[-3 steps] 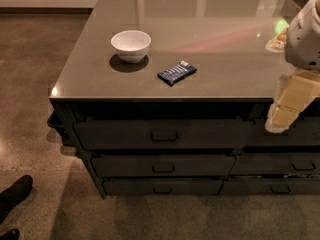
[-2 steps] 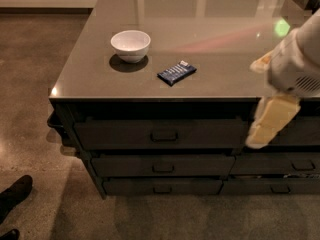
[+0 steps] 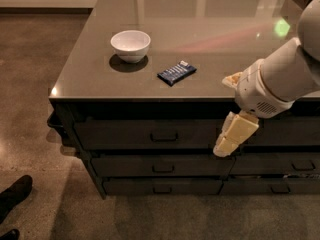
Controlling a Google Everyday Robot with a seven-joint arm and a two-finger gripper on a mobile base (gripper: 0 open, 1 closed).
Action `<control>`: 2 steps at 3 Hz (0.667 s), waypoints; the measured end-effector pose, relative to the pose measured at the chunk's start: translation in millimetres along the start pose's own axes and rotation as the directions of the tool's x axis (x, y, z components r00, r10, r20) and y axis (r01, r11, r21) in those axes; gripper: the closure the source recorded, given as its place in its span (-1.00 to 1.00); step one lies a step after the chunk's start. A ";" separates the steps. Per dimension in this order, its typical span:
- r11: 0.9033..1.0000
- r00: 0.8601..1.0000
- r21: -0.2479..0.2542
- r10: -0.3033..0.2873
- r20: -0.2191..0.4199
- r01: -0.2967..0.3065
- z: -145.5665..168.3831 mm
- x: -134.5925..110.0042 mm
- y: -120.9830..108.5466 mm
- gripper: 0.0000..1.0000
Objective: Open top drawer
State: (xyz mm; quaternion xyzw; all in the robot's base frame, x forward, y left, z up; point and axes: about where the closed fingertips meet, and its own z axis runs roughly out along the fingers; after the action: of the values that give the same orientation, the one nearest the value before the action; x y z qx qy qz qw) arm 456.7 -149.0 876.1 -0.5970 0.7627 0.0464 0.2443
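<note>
The top drawer is a wide dark front just under the counter top, closed, with a small loop handle at its centre. My gripper is cream-coloured and hangs from the white arm that comes in from the right. It points down and left, in front of the top drawer's front, to the right of the handle and at about its height. It holds nothing that I can see. The arm hides the drawer's right part.
A white bowl and a blue snack packet lie on the grey counter top. Two shallower drawers sit below the top one, more at the right. A person's shoe is on the floor at bottom left.
The arm has swung left and forward, bringing the gripper from the right edge of the view across the drawer front toward the handle. The bowl, packet and drawers have not moved.
</note>
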 end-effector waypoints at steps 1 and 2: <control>1.000 1.000 0.000 0.000 0.000 0.000 0.0 0.0 0.0 -1.00; 0.999 0.998 -0.036 -0.008 0.059 0.010 32.3 -1.6 5.2 -1.00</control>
State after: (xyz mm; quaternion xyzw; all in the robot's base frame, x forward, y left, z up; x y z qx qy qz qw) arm 462.3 -134.3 847.4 -0.6031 0.7515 0.0769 0.2559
